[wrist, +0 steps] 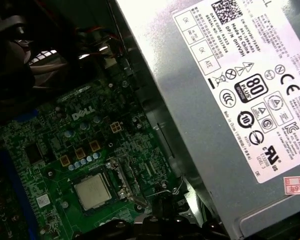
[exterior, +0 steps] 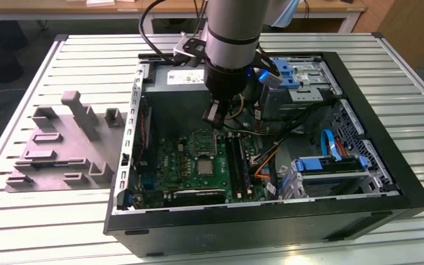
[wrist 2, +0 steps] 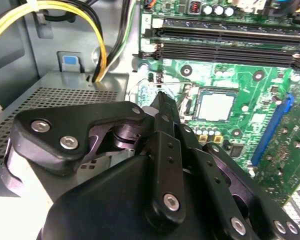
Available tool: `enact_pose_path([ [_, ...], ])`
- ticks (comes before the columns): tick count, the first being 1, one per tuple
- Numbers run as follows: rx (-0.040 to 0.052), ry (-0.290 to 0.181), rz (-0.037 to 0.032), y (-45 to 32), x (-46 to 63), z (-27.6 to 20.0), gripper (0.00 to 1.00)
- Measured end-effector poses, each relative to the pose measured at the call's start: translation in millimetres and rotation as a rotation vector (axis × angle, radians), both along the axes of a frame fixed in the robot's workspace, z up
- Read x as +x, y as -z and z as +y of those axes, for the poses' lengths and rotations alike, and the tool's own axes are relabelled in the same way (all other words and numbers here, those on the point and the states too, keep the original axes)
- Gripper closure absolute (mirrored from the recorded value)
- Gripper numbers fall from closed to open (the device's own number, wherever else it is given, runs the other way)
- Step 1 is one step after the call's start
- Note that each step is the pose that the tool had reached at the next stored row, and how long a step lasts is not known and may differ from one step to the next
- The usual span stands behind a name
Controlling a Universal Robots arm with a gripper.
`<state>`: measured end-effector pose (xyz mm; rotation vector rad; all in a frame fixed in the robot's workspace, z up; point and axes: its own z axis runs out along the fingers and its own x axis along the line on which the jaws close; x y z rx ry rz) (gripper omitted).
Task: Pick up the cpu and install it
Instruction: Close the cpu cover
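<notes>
Inside computer case (exterior: 388, 182), cpu (exterior: 206, 166) seated in motherboard (exterior: 174, 174) socket, tool (exterior: 213, 117) above

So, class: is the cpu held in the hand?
No: the cpu lies flat in its socket on the green motherboard, apart from the hand.

My arm (exterior: 231, 33) is a thick silver-grey tube at the exterior view's top centre, ringed by a black band, with black cables looping off it. My gripper (wrist 2: 162, 97) is matte black: flat linked bars fastened with round silver screws.
</notes>
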<state>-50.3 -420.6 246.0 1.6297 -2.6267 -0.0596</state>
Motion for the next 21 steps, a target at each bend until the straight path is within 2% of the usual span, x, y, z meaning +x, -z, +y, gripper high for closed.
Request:
enact_pose_path([
  [2, -0.0069, -0.007, 0.0001, -0.1, -0.3, -0.5, 0.89],
  [5, -0.0069, -0.010, 0.0001, -0.1, -0.5, -3.1, 0.89],
  [15, 0.0023, -0.016, -0.0033, 0.3, -1.2, -18.7, 0.89],
  [21, 0.0025, -0.019, -0.0034, 0.3, -2.0, -25.0, 0.89],
])
